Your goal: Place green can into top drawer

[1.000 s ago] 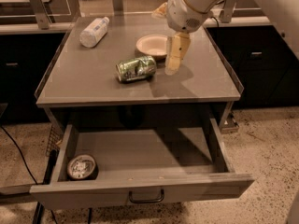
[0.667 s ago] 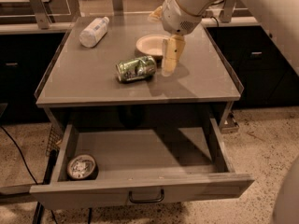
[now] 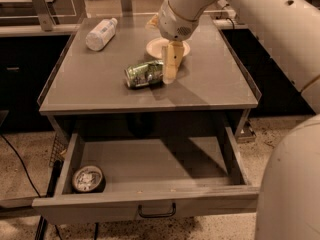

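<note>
The green can lies on its side on the grey cabinet top, a little left of centre. My gripper hangs down from the arm, just at the can's right end and in front of a white bowl. I cannot tell whether it touches the can. The top drawer is pulled open below, with its dark bar handle at the front.
A round silver-topped can sits in the drawer's left front corner. A white plastic bottle lies at the cabinet top's back left. Part of the robot's body fills the right foreground. A dark cable runs over the floor at left.
The gripper has moved left and down, from beside the bowl to the right end of the green can. The can and the drawer have not moved.
</note>
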You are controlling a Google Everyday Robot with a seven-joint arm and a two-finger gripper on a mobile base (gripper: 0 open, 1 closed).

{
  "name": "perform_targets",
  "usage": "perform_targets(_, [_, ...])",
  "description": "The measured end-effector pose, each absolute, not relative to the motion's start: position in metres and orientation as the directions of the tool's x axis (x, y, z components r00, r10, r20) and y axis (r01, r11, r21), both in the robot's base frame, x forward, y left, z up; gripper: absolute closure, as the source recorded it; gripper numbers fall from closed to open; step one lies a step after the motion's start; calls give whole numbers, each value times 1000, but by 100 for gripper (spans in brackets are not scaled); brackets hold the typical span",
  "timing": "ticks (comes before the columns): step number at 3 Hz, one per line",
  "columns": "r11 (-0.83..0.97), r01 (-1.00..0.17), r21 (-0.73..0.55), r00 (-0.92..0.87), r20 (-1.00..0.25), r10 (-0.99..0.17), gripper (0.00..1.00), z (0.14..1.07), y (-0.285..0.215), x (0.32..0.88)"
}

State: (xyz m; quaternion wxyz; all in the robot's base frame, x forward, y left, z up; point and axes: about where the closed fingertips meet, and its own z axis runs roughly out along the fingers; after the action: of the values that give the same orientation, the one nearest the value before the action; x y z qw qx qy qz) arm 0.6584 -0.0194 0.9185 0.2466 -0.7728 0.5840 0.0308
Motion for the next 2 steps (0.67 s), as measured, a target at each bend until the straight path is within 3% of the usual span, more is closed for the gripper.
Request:
perform_targets(1, [-230,-915,-331,337,-317,-887,6,912,-4,666])
perform_targets(2, [-247,-915,-319,345,-304,-888,23,906,4,670])
